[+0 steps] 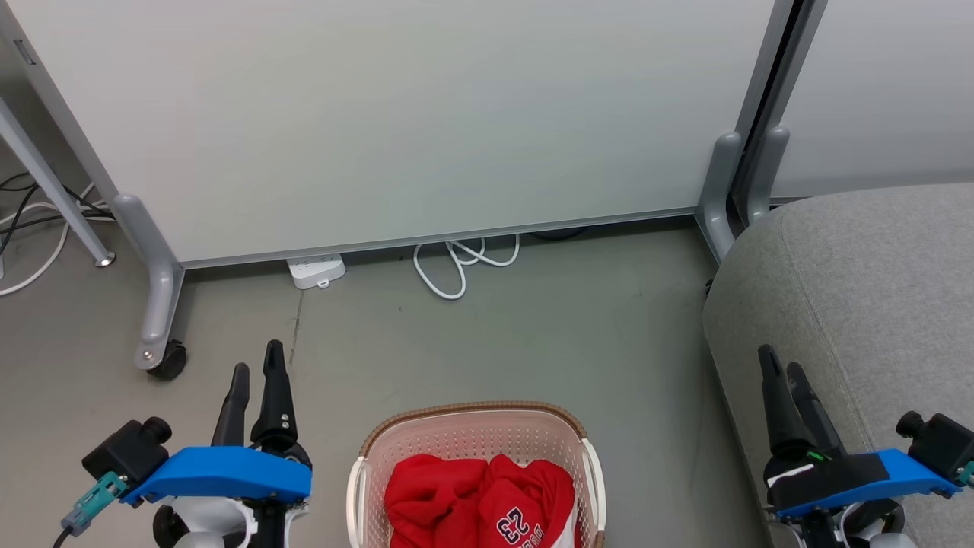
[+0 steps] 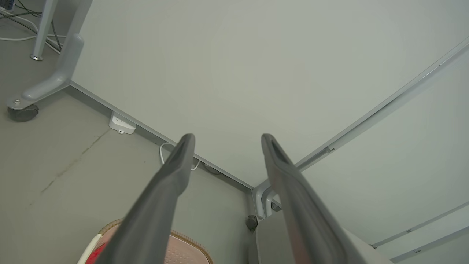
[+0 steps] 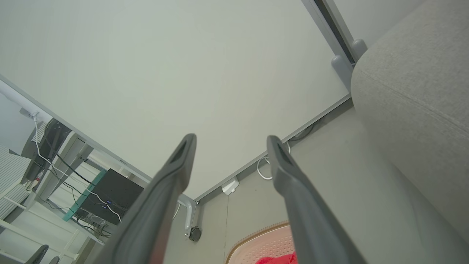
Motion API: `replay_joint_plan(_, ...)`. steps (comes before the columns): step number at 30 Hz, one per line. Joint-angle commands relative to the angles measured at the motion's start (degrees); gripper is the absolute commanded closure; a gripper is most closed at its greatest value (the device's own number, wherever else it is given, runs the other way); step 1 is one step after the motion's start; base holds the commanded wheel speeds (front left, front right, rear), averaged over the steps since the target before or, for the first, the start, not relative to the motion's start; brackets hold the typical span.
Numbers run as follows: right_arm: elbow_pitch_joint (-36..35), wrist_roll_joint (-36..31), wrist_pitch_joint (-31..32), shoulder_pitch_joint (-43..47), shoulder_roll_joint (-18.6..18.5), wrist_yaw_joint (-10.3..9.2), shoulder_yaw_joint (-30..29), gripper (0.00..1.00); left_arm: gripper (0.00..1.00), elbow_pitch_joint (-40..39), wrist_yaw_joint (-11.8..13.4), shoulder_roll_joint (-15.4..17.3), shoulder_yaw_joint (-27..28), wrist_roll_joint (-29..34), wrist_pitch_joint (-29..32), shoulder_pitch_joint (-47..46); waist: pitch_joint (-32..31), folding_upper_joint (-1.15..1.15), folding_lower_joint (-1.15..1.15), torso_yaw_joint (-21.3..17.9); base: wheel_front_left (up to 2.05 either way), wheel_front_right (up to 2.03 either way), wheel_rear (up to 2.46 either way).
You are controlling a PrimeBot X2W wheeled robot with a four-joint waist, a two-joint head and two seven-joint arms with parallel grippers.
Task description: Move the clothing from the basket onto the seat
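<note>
Head view: clothing [image 1: 481,501] shows dark "23".

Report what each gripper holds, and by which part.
Nothing is held. The left gripper and right gripper have open, empty jaws; the clothing lies in the basket.

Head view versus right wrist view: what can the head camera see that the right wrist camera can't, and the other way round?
Head view extras: the dark 23 on the clothing. Right wrist view extras: a black box with cables, past the edge of the partition. Both share: the basket, the red clothing in it, the grey seat, the looped white cable and the open right gripper.
</note>
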Motion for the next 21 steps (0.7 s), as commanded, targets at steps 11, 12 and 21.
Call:
replay_joint_plan(11, -0.24, -10.65, -2.35, -0.46, -0.5, 0.09, 0.68, 0.0, 0.0, -0.06, 0.5, 0.51, -2.12, 9.97, -2.33, -1.72, -0.25, 0.0, 0.0, 0.24, 0.0, 0.0, 0.0)
replay_joint_plan(12, -0.17, -11.47, -2.56, -0.42, -0.49, 0.09, 0.7, 0.0, 0.0, -0.01, 0.49, 0.51, -2.23, 10.71, -2.53, -1.71, -0.26, 0.0, 0.0, 0.28, 0.0, 0.0, 0.0)
replay_joint_plan(21, 0.33, -18.1, -3.97, -0.24, -0.48, 0.11, 1.0, 0.0, 0.0, 0.77, 0.27, 0.54, -3.24, 17.11, -3.96, -1.66, -0.4, 0.0, 0.0, 0.63, 0.0, 0.0, 0.0)
